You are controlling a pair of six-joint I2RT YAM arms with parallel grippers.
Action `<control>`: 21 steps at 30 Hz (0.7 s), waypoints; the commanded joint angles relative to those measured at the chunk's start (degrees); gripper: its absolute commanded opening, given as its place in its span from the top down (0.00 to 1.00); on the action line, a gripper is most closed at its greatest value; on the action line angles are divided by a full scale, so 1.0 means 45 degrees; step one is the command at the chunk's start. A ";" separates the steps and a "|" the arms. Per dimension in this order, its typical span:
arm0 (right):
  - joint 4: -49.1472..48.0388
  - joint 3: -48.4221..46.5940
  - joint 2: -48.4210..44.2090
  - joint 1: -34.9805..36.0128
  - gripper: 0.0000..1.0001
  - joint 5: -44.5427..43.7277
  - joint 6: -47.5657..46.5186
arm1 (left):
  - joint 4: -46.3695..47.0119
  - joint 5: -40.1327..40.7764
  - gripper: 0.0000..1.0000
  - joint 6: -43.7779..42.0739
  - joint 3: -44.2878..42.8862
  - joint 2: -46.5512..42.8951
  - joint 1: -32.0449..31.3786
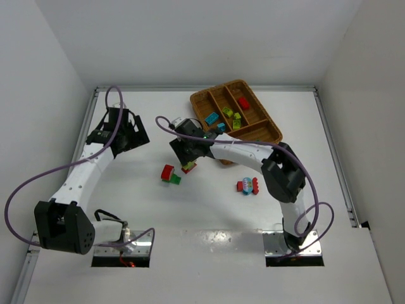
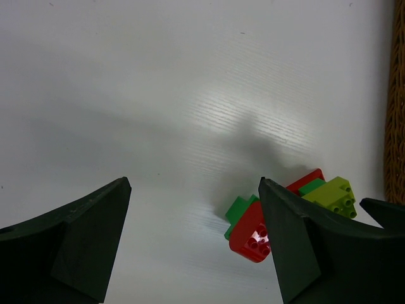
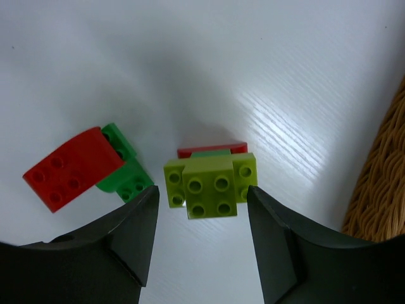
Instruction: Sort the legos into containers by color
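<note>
Legos (image 1: 169, 174): partly sorted, roughly half by my count; six bricks lie in the containers, and three mixed clumps wait on the counter (image 1: 139, 190).
Left tool (image 1: 130, 140): upper left of the top view, fingers apart with nothing between them, well apart from every brick.
Red-and-green clump (image 2: 250, 231): loose, left of centre; two colours are stuck together, so it likely needs splitting.
Yellow-green clump (image 3: 209, 183): just right of that one, sitting on red and dark green pieces, near the tray's lower corner.
Right tool (image 3: 202, 190): fingers apart, one on each side of the yellow-green clump, which rests on the counter; no clamping shows.
Red-and-cyan clump (image 1: 248, 185): loose, right of centre, below the tray.
Containers (image 1: 261, 132): four sections of one wicker tray (image 1: 216, 87), upper right of centre.
Left long section: two cyan bricks (image 1: 211, 118).
Middle long section: about three yellow-green bricks (image 1: 236, 118).
Right long section: one red brick (image 1: 243, 102).
Crosswise section: no brick shows; probably meant for dark green.
</note>
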State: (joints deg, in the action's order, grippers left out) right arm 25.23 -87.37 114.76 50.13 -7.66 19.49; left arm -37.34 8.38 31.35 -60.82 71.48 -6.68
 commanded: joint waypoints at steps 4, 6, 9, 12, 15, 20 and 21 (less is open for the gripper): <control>-0.0275 -0.0799 0.0551 0.0013 0.46 -0.0309 -0.0131 | 0.0076 0.0129 0.11 0.0006 0.0058 -0.0260 -0.0079; -0.0275 -0.0953 0.0707 0.0013 0.49 -0.0426 -0.0131 | 0.0076 0.0129 0.11 0.0005 0.0058 -0.0260 -0.0079; -0.0139 -0.0955 0.0709 0.0013 0.50 -0.0426 -0.0131 | 0.0076 0.0129 0.11 0.0005 0.0058 -0.0260 -0.0079; -0.0139 -0.0838 0.0709 0.0013 0.55 -0.0544 -0.0131 | 0.0076 0.0129 0.11 0.0005 0.0058 -0.0143 -0.0079; -0.0139 -0.0720 0.0844 0.0013 0.58 -0.0660 -0.0131 | 0.0076 0.0129 0.11 0.0005 0.0058 -0.0143 -0.0079; 0.0037 -0.0857 0.0456 -0.0124 0.73 -0.0817 0.0141 | 0.0076 -0.0083 0.11 -0.0267 0.0058 -0.0143 -0.0079; 0.0269 -0.0857 0.0281 -0.0240 0.73 -0.0682 0.0317 | 0.0076 -0.0453 0.11 -0.0481 0.0058 -0.0143 -0.0079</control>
State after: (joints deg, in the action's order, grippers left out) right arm 25.56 -89.19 118.04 49.87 -9.87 19.73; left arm -37.39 8.05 30.96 -60.77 71.48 -6.68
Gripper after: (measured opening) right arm 0.353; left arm 0.888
